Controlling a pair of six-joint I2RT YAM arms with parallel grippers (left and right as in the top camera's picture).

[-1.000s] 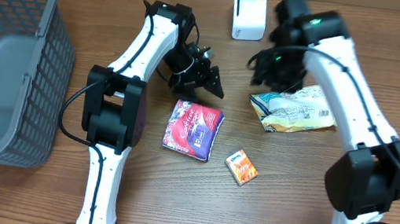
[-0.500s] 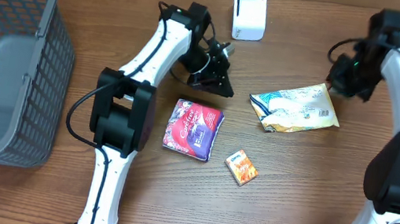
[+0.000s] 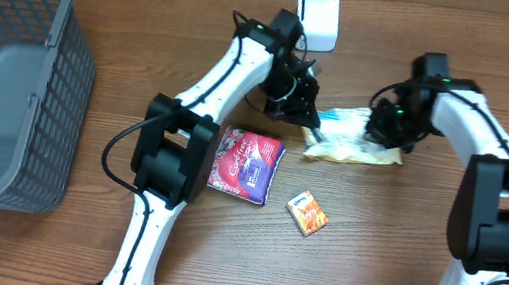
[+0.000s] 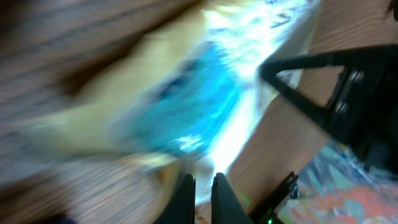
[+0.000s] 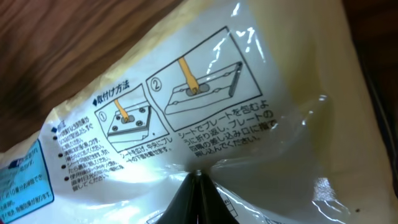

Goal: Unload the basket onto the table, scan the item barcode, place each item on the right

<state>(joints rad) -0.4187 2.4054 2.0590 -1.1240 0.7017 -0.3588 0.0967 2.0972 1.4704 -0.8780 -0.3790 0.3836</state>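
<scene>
Wooden table point(image 3: 367, 271); grey mesh basket point(image 3: 48, 102), far left; yellow-and-white pouch point(image 3: 350, 147), centre, left gripper point(image 3: 313, 131) clamped on its left end, right gripper point(image 3: 383, 133) pinched shut on its right part; red packet point(image 3: 246, 164), beside pouch; white scanner point(image 3: 318, 16), far edge; small orange box point(image 3: 307, 212), front

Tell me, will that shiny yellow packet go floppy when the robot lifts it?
Probably floppy: the packet is thin film that puckers where the right gripper pinches it. It would likely sag between that and the left gripper. Its glossy skin shows glare, so it may be slippery.
</scene>
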